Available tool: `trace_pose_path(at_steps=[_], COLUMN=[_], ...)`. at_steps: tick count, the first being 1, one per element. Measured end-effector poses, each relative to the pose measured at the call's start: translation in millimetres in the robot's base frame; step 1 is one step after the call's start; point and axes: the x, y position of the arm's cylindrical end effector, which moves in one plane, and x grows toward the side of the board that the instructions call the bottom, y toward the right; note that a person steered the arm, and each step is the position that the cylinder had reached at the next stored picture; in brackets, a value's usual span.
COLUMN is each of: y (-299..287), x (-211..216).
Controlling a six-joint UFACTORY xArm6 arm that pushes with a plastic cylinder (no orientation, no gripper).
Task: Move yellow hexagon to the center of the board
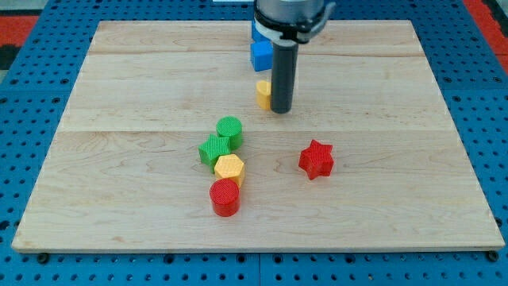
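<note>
Wooden board [381, 199]: lying flat on a blue pegboard surface [484, 95], pale planks running left to right.
Rod: hanging down from the far centre, dark and upright, partly covering the blocks behind it.
My tip [280, 110]: resting on the board in the far centre, just right of the small yellow block and touching or nearly touching it; sitting well apart from the cluster nearer the view's bottom.
Claw state: none showing, only a plain rod, so spread or pressed together cannot be told.
Yellow hexagon [229, 168]: lying a little left of the board's middle and slightly toward the near edge, packed inside a tight cluster, well apart from my tip.
Green cylinder [229, 129]: standing at the far end of that cluster.
Green block [213, 150]: shape unclear, perhaps a star or cube, sitting just near-left of the green cylinder and touching the yellow hexagon's far-left side.
Red cylinder [225, 197]: standing just nearer than the yellow hexagon, touching it or almost so.
Red star [316, 159]: lying alone right of the cluster, near the middle of the board.
Small yellow block [263, 94]: peeking out at the rod's left side, shape half hidden.
Blue blocks [260, 53]: stacking up visually behind the rod at the far edge, shapes mostly hidden.
</note>
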Motion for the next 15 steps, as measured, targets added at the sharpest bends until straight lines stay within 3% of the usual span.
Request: trace_pose_path(at_steps=[1, 2, 4, 5, 6, 7, 8, 11, 14, 15], y=[-5.2, -5.2, -25.5, -26.9, -67.2, -89.2, -75.7, -32.0, -5.1, -39.4], x=[-19.2, -4.8, 125.5, 169.5, 188.1, 182.0, 171.0, 71.1, 70.0, 71.6])
